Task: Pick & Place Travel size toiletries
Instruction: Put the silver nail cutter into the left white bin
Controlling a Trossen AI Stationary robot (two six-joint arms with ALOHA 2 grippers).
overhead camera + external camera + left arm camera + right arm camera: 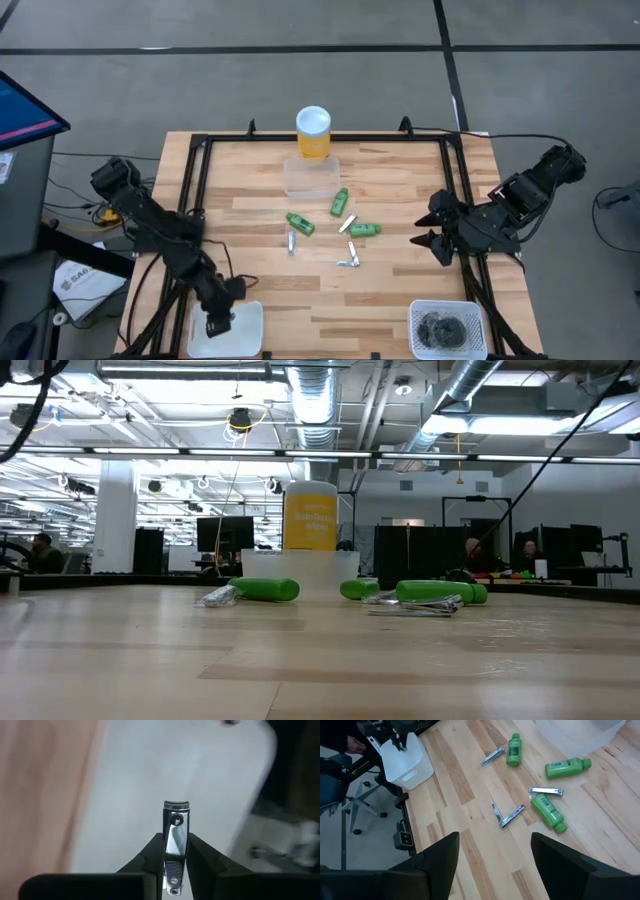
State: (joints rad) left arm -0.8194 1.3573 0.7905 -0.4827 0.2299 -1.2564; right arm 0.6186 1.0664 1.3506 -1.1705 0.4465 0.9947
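Left gripper (217, 322) is positioned directly over the white bin (247, 322) at the table's near left corner, fingers closed on a silvery nail clipper (175, 851), which stands between them with its head pointing out toward the bin's white interior. Right gripper (432, 228) hangs at the table's right edge, well right of the yellow cylinder (313, 133), fingers spread apart and holding nothing. The yellow cylinder with its white lid stands at the far middle of the wooden table (400, 290), with a clear plastic tray (311, 175) touching or just in front of it. 3 green tubes lie loose nearer than the tray: 1 green tube (339, 201) just in front of the tray's right corner, a second green tube (300, 223) to its left, a third green tube (364, 230) to its right. 3 further metal clippers lie among them: 1 clipper (291, 242) just beside the second tube, another clipper (348, 222) between the first and third tubes, and an opened clipper (349, 254) nearer than all 3 tubes. A white basket (478, 318) at the near right corner, well away from the cylinder, holds dark grey round pieces (444, 330).
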